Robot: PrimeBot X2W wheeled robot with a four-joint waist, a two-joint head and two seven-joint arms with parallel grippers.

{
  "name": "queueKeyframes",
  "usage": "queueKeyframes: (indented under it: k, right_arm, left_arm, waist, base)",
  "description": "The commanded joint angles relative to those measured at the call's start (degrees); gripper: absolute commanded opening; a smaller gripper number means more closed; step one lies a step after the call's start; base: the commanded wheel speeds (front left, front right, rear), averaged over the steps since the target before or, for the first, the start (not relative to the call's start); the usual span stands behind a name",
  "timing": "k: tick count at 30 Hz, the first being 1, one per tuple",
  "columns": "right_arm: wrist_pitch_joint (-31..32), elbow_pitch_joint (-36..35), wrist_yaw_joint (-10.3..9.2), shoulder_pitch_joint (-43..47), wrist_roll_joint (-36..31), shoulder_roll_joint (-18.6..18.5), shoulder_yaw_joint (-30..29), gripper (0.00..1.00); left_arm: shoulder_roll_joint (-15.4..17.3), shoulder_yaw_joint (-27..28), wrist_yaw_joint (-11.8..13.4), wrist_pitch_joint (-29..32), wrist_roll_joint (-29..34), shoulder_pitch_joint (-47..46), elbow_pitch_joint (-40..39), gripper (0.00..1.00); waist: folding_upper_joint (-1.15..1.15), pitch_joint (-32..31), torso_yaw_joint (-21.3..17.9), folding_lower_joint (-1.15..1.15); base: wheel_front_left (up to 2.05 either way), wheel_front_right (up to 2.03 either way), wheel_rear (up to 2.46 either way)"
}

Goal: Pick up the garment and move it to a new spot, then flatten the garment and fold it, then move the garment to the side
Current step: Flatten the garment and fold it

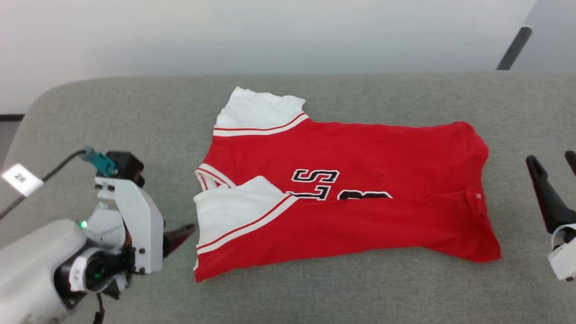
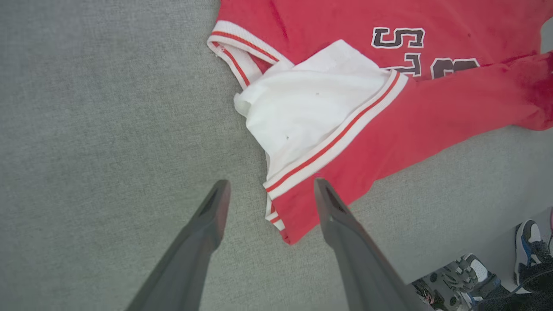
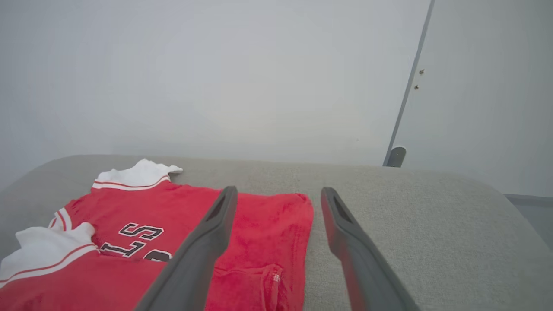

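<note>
Where the garment (image 1: 342,198) is laid lengthwise across the surface (image 1: 360,292), its ends are flanked by open, empty jaws, the left jaws nearer.

On the shirt (image 1: 351,153), the lettering (image 1: 315,182) is partly covered by the folded front panel (image 1: 360,229). The right gripper (image 1: 551,158) has one finger cut off by the head view's edge. The left gripper (image 1: 182,234) sits largely behind its wrist housing (image 1: 135,216). The hem tag (image 1: 476,196) is unreadable.

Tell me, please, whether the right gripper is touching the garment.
Apart. In the head view, a strip of bare table separates the right gripper, its jaws open, from the garment.
</note>
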Motion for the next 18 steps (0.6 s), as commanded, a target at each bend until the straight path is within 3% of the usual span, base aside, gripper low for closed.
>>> queueKeyframes:
  k: [1,18]
  right_arm:
    - [0.2,-0.8,-0.06,1.0,-0.7,1.5,-1.7,1.00]
    - [0.0,-4.0,-0.05,3.8,-2.6,8.1,-8.7,1.00]
  left_arm:
    - [-0.1,-0.3,0.9,1.1,-0.8,0.9,-0.1,1.00]
    - [-1.1,-1.6,2.9,7.7,-7.7,4.7,4.3,1.00]
  waist:
    - [0.00,-0.5,-1.1,0.00]
    - [0.00,2.0,-6.5,0.00]
  base:
    - [0.00,0.00,0.00]
    - [0.00,0.00,0.00]
